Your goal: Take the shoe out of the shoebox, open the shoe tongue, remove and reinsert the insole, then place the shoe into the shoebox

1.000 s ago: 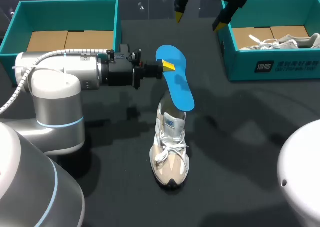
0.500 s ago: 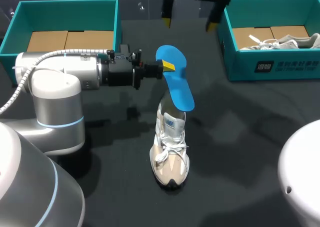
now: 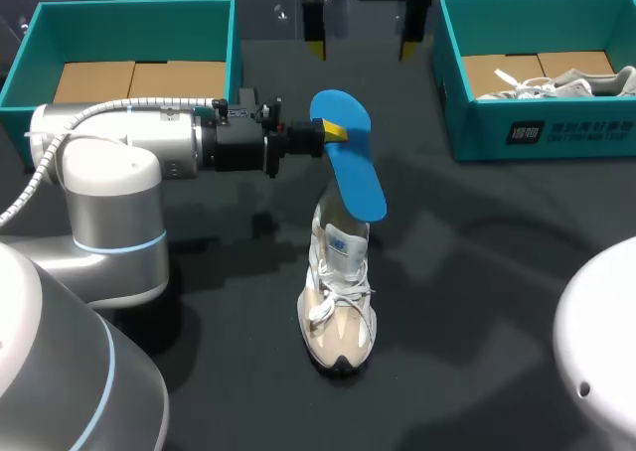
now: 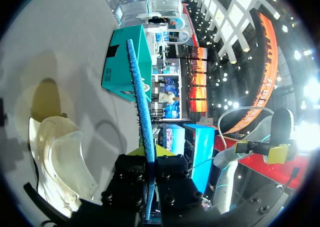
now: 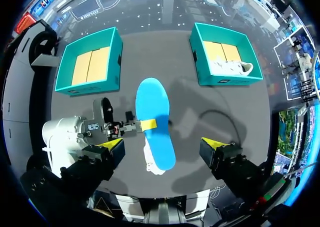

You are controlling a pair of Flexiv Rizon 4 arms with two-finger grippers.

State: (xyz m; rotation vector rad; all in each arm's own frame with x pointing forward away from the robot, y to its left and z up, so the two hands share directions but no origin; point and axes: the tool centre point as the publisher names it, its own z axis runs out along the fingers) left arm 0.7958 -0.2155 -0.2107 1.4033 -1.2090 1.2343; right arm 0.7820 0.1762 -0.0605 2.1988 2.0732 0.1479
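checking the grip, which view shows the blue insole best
The right wrist view: the whole blue insole shows face-on, with the left gripper pinching its edge. The head view shows it slanted; the left wrist view only edge-on.

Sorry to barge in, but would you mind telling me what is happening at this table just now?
The left gripper is shut on a blue insole, holding it tilted above a shoe that stands on the table. The right gripper hangs open at the far side, holding nothing. The box on the right holds a second shoe; the box on the left has none.
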